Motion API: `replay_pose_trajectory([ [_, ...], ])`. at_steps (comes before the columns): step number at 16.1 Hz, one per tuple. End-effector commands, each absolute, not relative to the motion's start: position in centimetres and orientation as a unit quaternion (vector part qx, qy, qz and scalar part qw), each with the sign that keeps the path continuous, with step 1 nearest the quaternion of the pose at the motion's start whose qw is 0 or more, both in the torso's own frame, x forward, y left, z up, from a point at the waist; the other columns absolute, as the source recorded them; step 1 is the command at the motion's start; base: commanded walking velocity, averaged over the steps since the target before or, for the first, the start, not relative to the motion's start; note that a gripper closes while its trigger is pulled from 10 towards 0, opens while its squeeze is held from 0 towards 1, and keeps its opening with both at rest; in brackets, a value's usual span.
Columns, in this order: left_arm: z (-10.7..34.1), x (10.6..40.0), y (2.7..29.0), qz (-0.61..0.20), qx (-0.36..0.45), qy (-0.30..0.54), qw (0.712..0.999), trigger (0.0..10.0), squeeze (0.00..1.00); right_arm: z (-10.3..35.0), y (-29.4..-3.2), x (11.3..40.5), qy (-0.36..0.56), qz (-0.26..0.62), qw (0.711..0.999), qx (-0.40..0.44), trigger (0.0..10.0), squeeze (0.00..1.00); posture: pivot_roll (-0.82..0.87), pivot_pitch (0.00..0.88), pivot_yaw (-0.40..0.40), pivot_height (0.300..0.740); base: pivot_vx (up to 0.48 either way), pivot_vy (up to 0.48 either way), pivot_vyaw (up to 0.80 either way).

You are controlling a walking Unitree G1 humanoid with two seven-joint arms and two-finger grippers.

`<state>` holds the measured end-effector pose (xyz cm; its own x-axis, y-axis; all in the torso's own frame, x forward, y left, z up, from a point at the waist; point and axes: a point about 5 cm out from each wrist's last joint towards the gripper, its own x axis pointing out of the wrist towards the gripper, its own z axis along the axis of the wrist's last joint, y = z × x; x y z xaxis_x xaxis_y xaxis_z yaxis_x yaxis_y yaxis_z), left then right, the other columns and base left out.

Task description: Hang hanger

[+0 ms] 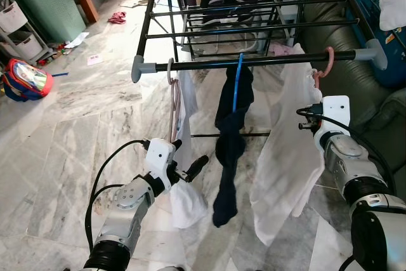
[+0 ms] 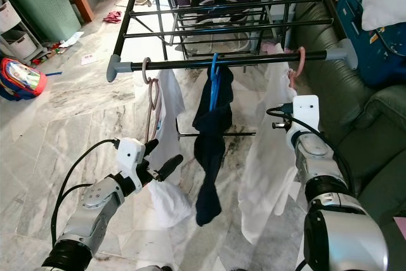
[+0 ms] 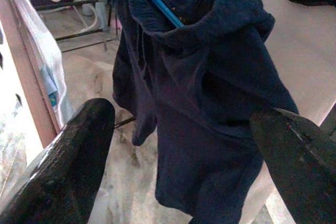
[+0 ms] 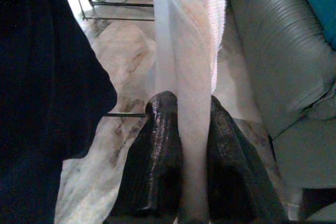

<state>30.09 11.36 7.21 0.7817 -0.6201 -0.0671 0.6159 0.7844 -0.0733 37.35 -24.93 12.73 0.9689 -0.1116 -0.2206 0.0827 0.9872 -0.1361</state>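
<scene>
All three hangers hook the drying rack's front rail (image 1: 254, 61), so hanging looks done; the left gripper (image 1: 187, 171) gapes empty beside the navy garment (image 1: 229, 150), while the right gripper (image 4: 182, 145) pinches the white garment (image 1: 285, 150) near the rail's right end.

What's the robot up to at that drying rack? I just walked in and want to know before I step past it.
It is hanging laundry on the drying rack. Three hangers sit on the front bar: a pink hanger with a white cloth, a blue hanger carrying a dark blue garment, and another pink one with a white shirt. The right gripper is shut on the white shirt's fabric. The left gripper is open, facing the dark blue garment, beside the white cloth.
</scene>
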Motion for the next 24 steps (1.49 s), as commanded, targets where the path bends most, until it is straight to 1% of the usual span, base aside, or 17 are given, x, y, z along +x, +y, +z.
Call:
replay_pose_trajectory([
  [1, 6.9, 30.1, 11.8, -0.323, -0.014, 0.051, 0.945, 10.0, 0.00, 12.0, -25.4, 36.9, 0.129, -0.058, 0.988, -0.056, 0.0, 0.00, 0.03, 0.114, 0.132, 0.740, 0.000, 0.000, 0.00],
  [6, 6.9, 30.1, 11.5, -0.325, -0.017, 0.050, 0.944, 10.0, 0.00, 11.9, -25.8, 36.6, 0.129, -0.052, 0.987, -0.077, 0.0, 0.00, 0.02, 0.112, 0.129, 0.740, 0.000, 0.000, 0.00],
  [8, 6.9, 30.2, 11.5, -0.324, -0.018, 0.050, 0.945, 10.0, 0.00, 12.5, -25.7, 36.7, 0.097, -0.036, 0.990, -0.096, 0.0, 0.00, 0.02, 0.111, 0.128, 0.740, 0.000, 0.000, 0.00],
  [10, 7.1, 30.4, 11.5, -0.307, -0.012, 0.041, 0.951, 10.0, 0.00, 13.8, -25.7, 36.7, 0.038, -0.031, 0.993, -0.110, 0.0, 0.00, 0.02, 0.108, 0.126, 0.740, 0.000, 0.000, 0.00],
  [12, 7.1, 30.6, 11.6, -0.302, -0.013, 0.040, 0.952, 10.0, 0.00, 14.2, -25.5, 36.3, 0.010, -0.025, 0.992, -0.122, 0.0, 0.00, 0.02, 0.107, 0.125, 0.740, 0.000, 0.000, 0.00],
  [15, 7.0, 30.6, 11.5, -0.294, -0.010, 0.038, 0.955, 10.0, 0.00, 14.4, -25.8, 34.9, -0.040, -0.045, 0.990, -0.129, 0.0, 0.00, 0.00, 0.108, 0.127, 0.740, 0.000, 0.000, 0.00],
  [16, 6.9, 30.5, 11.4, -0.293, -0.010, 0.038, 0.955, 10.0, 0.00, 14.5, -25.8, 33.8, -0.061, -0.056, 0.988, -0.129, 0.3, 0.00, -0.01, 0.112, 0.124, 0.740, 0.000, 0.000, 0.00],
  [17, 6.8, 30.4, 11.2, -0.293, -0.010, 0.039, 0.955, 10.0, 0.00, 14.3, -25.7, 33.2, -0.068, -0.057, 0.987, -0.132, 1.8, 0.00, -0.02, 0.113, 0.124, 0.740, 0.000, 0.000, 0.00],
  [18, 6.7, 30.4, 11.1, -0.289, -0.008, 0.039, 0.956, 10.0, 0.00, 13.9, -25.4, 32.1, -0.071, -0.058, 0.987, -0.129, 3.6, 0.00, -0.03, 0.114, 0.125, 0.740, 0.000, 0.000, 0.00],
  [19, 6.7, 30.5, 11.1, -0.286, -0.006, 0.039, 0.957, 10.0, 0.00, 13.4, -25.2, 31.2, -0.067, -0.061, 0.988, -0.127, 8.7, 0.00, -0.04, 0.114, 0.123, 0.740, 0.000, 0.000, 0.00],
  [20, 6.6, 30.6, 11.1, -0.283, -0.003, 0.040, 0.958, 10.0, 0.00, 12.6, -24.9, 30.1, -0.057, -0.063, 0.988, -0.129, 10.0, 0.00, -0.04, 0.119, 0.120, 0.740, 0.000, 0.000, 0.00],
  [23, 6.6, 30.8, 11.1, -0.276, 0.000, 0.039, 0.960, 10.0, 0.00, 10.5, -23.9, 27.3, -0.023, -0.065, 0.990, -0.123, 10.0, 0.00, -0.06, 0.132, 0.112, 0.740, 0.000, 0.000, 0.00],
  [24, 6.6, 30.7, 10.9, -0.276, 0.000, 0.039, 0.960, 10.0, 0.00, 10.3, -23.9, 26.9, -0.018, -0.066, 0.990, -0.124, 10.0, 0.00, -0.07, 0.129, 0.113, 0.740, 0.000, 0.000, 0.00],
])
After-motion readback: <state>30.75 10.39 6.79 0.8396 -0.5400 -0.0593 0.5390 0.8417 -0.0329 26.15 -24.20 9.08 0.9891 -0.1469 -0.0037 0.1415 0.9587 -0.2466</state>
